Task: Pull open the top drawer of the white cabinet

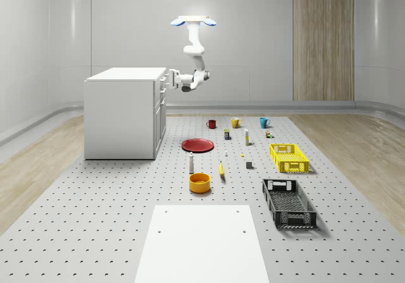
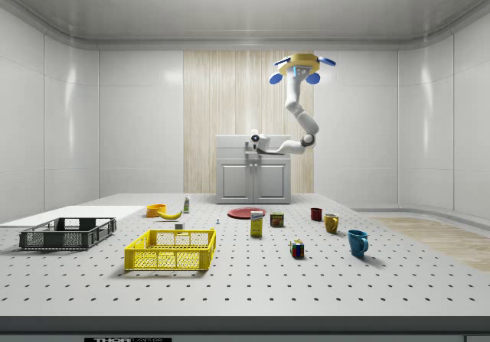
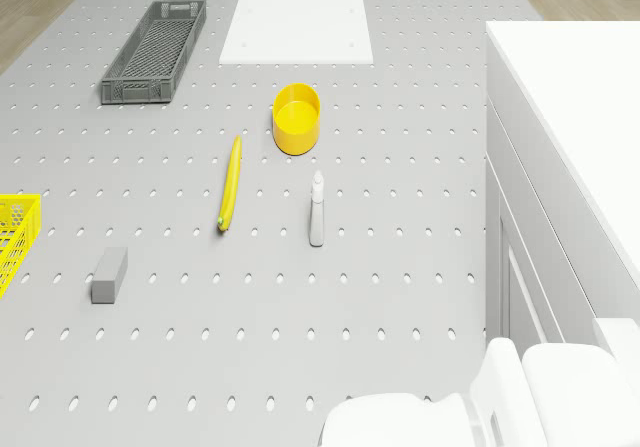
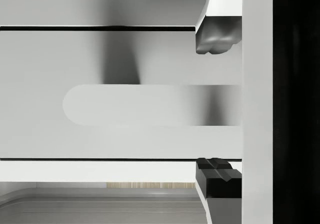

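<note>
Closest to my wrist camera, the two fingers (image 4: 216, 36) stand spread, one above and one below the handle (image 4: 150, 105) of the top drawer (image 4: 100, 58), straddling it near its middle without pinching yet. The drawer sits at the top of the white cabinet (image 1: 120, 115) front, looking shut. I'd judge it rigid and smooth, sliding on rails with some resistance; the bar handle between the fingers is the place to grip, squarely, or it may slip. The drone (image 1: 193, 21) hovers beside the cabinet, above the floor, arm (image 1: 196, 55) hanging down then bent level toward the drawer front.
</note>
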`<state>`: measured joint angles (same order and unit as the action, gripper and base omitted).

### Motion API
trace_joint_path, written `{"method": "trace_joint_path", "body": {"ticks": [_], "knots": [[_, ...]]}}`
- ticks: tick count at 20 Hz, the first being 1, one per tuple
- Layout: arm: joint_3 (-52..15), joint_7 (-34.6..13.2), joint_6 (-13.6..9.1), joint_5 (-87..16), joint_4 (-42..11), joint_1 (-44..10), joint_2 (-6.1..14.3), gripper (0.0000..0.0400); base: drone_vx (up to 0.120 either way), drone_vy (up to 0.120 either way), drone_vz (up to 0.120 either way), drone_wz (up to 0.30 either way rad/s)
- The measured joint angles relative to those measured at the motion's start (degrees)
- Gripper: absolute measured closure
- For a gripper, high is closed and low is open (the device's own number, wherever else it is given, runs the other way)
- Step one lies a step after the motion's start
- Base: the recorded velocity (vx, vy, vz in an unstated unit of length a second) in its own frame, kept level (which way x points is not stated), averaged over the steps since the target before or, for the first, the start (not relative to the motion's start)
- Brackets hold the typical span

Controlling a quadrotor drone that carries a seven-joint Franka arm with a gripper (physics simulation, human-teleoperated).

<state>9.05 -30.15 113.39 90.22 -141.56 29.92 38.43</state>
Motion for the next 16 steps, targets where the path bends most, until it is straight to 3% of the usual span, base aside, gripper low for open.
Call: {"method": "trace_joint_path", "body": {"ticks": [2, 5, 8, 12, 16], "knots": [[-0.46, 0.14, 0.32, 0.46, 0.18, 0.08, -0.30, 0.0111, 0.000, 0.000, 0.000, 0.000], [-0.95, 0.27, 0.57, 0.92, 0.35, 0.06, -0.59, 0.0208, 0.000, 0.000, 0.000, 0.000], [-1.26, 0.34, 0.65, 1.19, 0.44, -0.05, -0.76, 0.0254, 0.000, 0.000, 0.000, 0.000], [-1.55, 0.38, 0.63, 1.39, 0.50, -0.25, -0.87, 0.0280, 0.000, 0.000, 0.000, 0.000], [-1.16, 0.14, -0.02, 0.67, 0.25, -0.72, -0.48, 0.0278, 0.000, 0.000, 0.000, 0.000]]}}
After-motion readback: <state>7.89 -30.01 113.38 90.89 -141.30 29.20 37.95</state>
